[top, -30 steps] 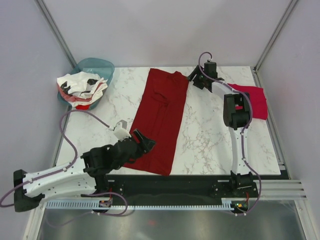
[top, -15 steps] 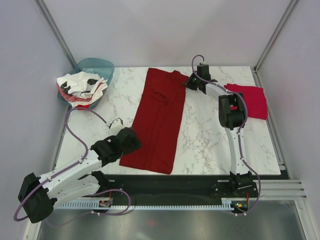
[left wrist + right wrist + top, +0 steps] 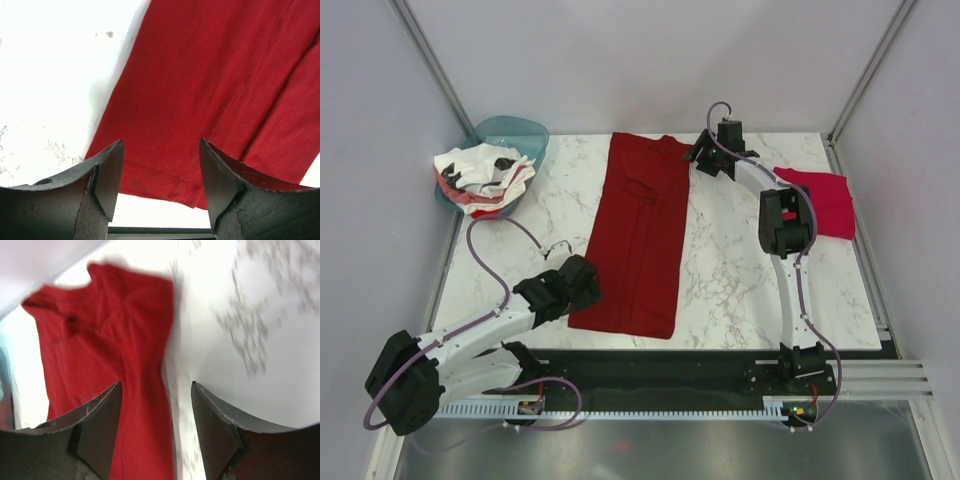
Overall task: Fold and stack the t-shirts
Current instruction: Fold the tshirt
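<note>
A dark maroon-red t-shirt [image 3: 640, 240] lies in a long narrow strip down the middle of the table, neck at the far end. It shows in the left wrist view [image 3: 215, 85] and in the right wrist view [image 3: 110, 365]. My left gripper [image 3: 582, 283] is open and empty over its near left hem corner. My right gripper [image 3: 700, 155] is open and empty at its far right corner. A folded crimson-pink t-shirt [image 3: 825, 200] lies at the right. White t-shirts with black and red marks [image 3: 480, 175] are piled at the far left.
A teal translucent basin [image 3: 515, 133] holds the white pile at the far left corner. The table's black front rail [image 3: 660, 362] runs in front of the near hem. Metal frame posts stand at both far corners.
The left gripper has drawn back off the near hem to its left corner. The shirt's near end has shifted right and now lies straighter. The right gripper stays near the far right corner.
</note>
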`<act>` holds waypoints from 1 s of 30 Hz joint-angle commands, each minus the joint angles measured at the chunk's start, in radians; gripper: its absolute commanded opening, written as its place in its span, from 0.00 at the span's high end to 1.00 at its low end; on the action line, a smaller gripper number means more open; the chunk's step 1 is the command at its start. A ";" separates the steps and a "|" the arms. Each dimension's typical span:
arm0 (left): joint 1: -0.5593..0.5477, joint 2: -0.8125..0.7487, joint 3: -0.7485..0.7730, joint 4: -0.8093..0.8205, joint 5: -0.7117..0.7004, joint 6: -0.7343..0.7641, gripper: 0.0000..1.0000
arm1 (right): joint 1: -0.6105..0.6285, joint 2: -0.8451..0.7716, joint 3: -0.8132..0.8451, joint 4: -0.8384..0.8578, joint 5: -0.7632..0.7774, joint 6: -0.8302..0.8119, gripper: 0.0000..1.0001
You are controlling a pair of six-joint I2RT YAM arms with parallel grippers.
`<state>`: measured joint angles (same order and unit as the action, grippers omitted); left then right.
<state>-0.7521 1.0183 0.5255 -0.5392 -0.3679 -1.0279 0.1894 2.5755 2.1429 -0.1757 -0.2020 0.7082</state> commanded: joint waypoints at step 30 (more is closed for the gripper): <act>0.356 0.494 0.493 0.130 0.116 0.166 0.35 | 0.246 -0.720 -1.283 0.259 0.084 0.022 0.48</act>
<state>-0.4412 1.4952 0.9535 -0.4709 -0.2646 -0.8936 0.4019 1.7729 0.8532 0.1898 -0.1352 0.7277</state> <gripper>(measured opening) 0.651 0.523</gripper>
